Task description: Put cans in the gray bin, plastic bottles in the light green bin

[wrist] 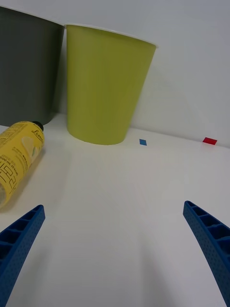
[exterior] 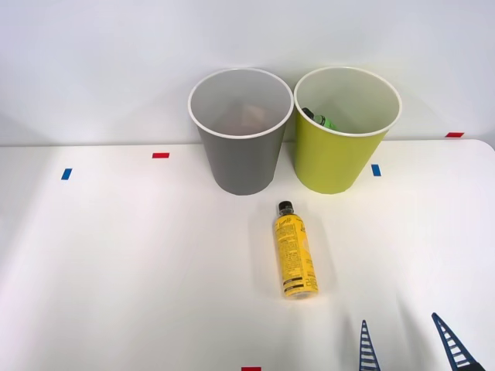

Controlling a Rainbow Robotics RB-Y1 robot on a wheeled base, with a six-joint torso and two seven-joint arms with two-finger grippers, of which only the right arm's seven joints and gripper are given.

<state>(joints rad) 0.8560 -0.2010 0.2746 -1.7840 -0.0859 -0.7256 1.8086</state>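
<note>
The yellow bottle lies flat in front of the bins, cap at 12 o'clock toward the gap between the gray bin and the light green bin. The right gripper sits at the bottle's 4 o'clock, spread wide and empty. I'd slide it toward 10 o'clock and pinch across the body mid-label so the bottle doesn't roll.

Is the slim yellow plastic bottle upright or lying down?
Lying down. The slim yellow plastic bottle rests on its side on the white table, black cap toward the bins, outside both.
</note>
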